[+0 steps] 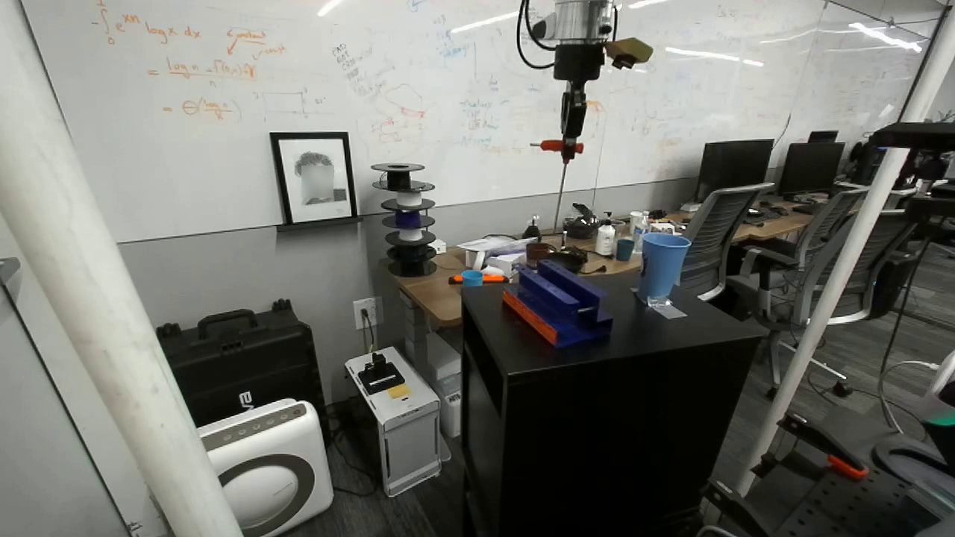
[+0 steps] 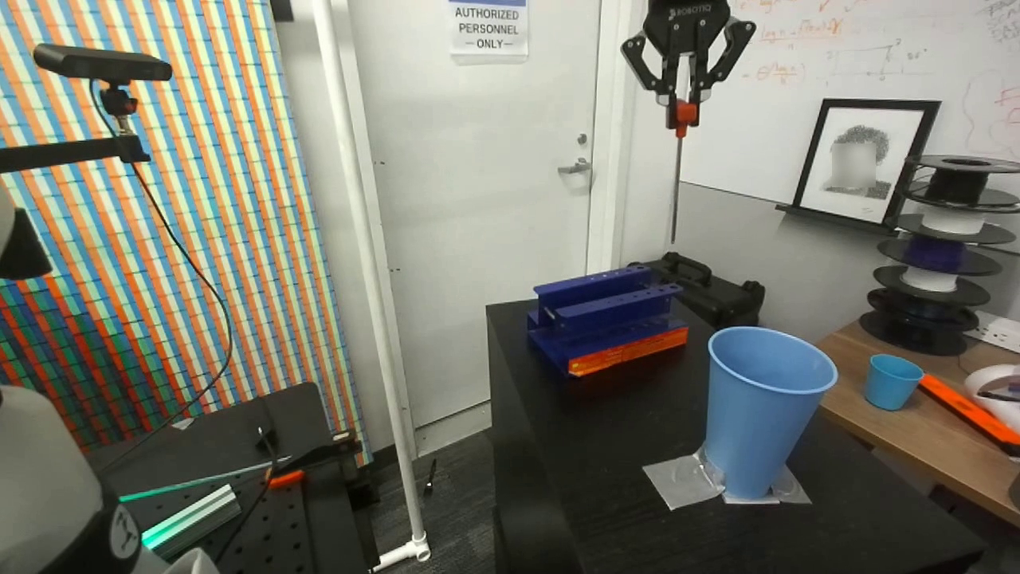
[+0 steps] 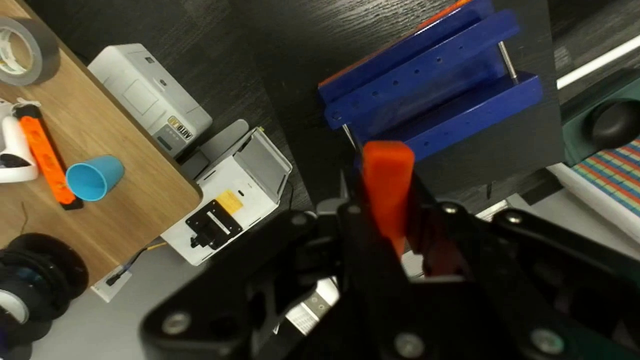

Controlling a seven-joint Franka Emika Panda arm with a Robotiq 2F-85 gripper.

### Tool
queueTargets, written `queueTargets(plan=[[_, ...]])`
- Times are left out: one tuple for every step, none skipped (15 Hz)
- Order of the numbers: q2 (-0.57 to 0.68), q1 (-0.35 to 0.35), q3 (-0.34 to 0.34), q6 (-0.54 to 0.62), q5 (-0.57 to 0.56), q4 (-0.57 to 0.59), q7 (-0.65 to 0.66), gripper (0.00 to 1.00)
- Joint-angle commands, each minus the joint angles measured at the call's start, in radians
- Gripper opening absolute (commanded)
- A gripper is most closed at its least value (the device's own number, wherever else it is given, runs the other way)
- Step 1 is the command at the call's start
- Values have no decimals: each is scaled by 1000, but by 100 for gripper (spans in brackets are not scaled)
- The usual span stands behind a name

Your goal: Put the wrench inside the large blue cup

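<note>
Jaws: I'm pinching the red T-handled metal wrench (image 1: 552, 146)
Tall light-blue plastic cup (image 2: 759, 422): carry step imo; swing over, lower

Lettering left of the portrait (image 2: 865, 163)
In an exterior view, the sign (image 2: 488, 30) on the door (image 2: 478, 199), well left of the portrait, reads "AUTHORIZED PERSONNEL ONLY", the gripper (image 2: 683, 115) "ROBOTIQ"; above and left of the portrait, the whiteboard (image 1: 440, 67) carries "log x dx"

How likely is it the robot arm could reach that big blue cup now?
Probably yes: the large blue cup stands upright and open, nothing visible above it, though the jaws, holding the red-handled wrench, must move across first.
</note>
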Motion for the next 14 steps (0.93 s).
queueTargets(plan=[[-124, -17, -38, 32, 40, -72, 26, 13], [-148, -27, -58, 29, 42, -87, 48, 12], [-166, -34, -75, 33, 45, -102, 68, 12], [-189, -45, -97, 49, 30, -133, 101, 12], [-207, -53, -114, 69, 11, -158, 128, 12], [-221, -65, -135, 81, 6, -190, 152, 12], [-227, -74, -151, 79, 6, -206, 171, 12], [-228, -83, -165, 86, -4, -234, 198, 13], [-228, -90, -177, 94, -15, -258, 225, 13], [-221, -96, -187, 85, -13, -274, 244, 12], [-216, -100, -194, 82, -14, -289, 262, 12], [-205, -103, -200, 81, -9, -304, 274, 13], [-203, -102, -201, 83, -13, -321, 290, 13], [-197, -100, -200, 82, -20, -334, 310, 13]])
